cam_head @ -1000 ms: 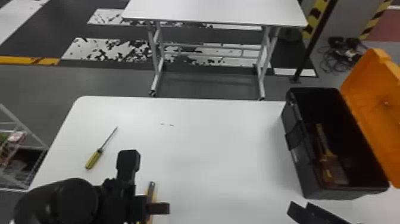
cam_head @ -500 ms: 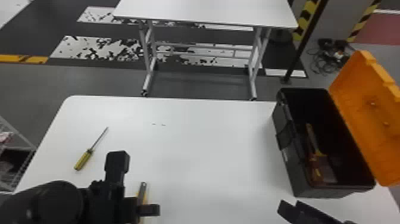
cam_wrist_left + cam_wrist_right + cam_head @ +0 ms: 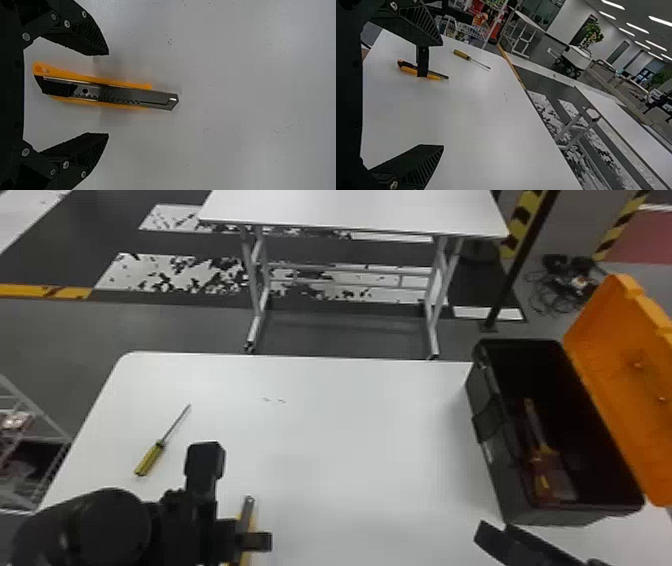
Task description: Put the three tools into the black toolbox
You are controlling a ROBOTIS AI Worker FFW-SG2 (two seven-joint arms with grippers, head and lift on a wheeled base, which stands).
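Head view looks down, left wrist's closer, right's (slanted) across — one tabletop (image 3: 360,450) shared.

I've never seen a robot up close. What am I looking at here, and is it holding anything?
This robot has two black arms, each ending in a two-fingered gripper. The wide picture comes from its head, looking down at a white table; two others, shown sideways, come from its wrists. On the table lie a screwdriver, a cutter and an open black toolbox with a third tool inside. Nothing is held: the left gripper hangs open over the cutter, and the right gripper is open and empty.
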